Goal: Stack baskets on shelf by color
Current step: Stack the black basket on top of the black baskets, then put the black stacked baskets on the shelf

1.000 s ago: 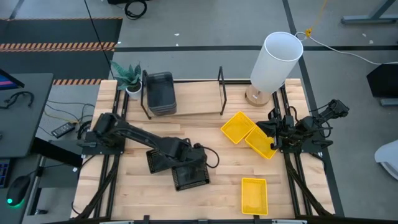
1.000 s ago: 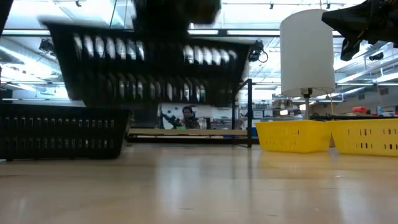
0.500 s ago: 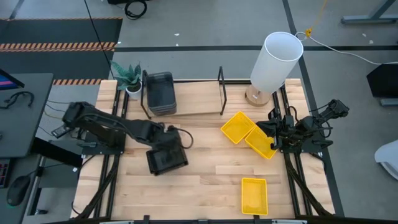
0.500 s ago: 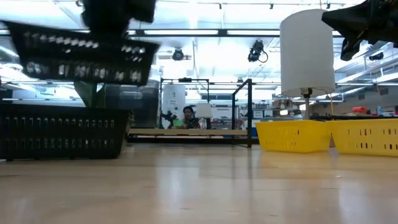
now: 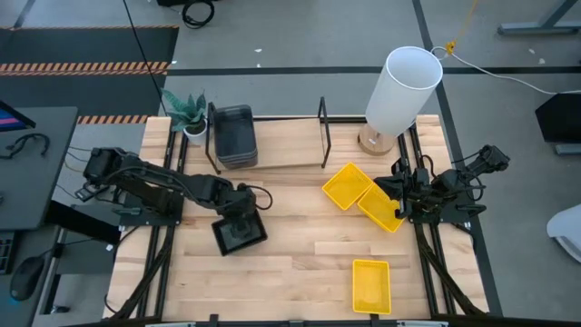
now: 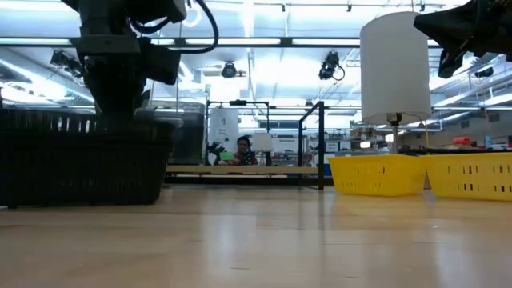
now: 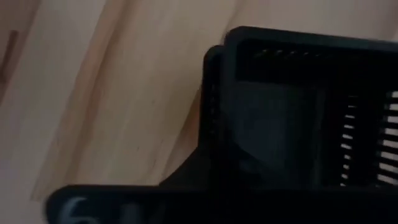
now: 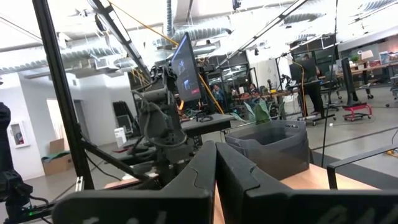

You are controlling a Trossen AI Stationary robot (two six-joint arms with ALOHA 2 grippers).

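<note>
Near the left-front part of the light-wood tabletop [image 5: 300,254], the left gripper [image 5: 238,214] has come down w/ the black slatted plastic basket [image 5: 240,232]; a second ago that basket hung in the air further toward the front, half a sec ago it was over its twin, and now the two read as one nested pair on the wood. Low view agrees: one black block [image 6: 80,160] w/ the arm planted in it. So the black group looks stacked, but not yet on the low light-wood shelf with black metal frame [image 5: 281,162], which runs along the far edge and carries the grey plastic basket stack [image 5: 232,136] at its left end.

Left claw state: almost shut; cannot tell whether it is starting to open.

Black pair's long axis runs roughly left-right along the tabletop, skewed a bit, open side up.

Right gripper [image 5: 399,193] waits by the right edge, fingers pressed together on nothing, beside two bright yellow plastic baskets [image 5: 363,195]; the third yellow basket [image 5: 370,285] lies near the front edge, long axis front-to-back.
</note>
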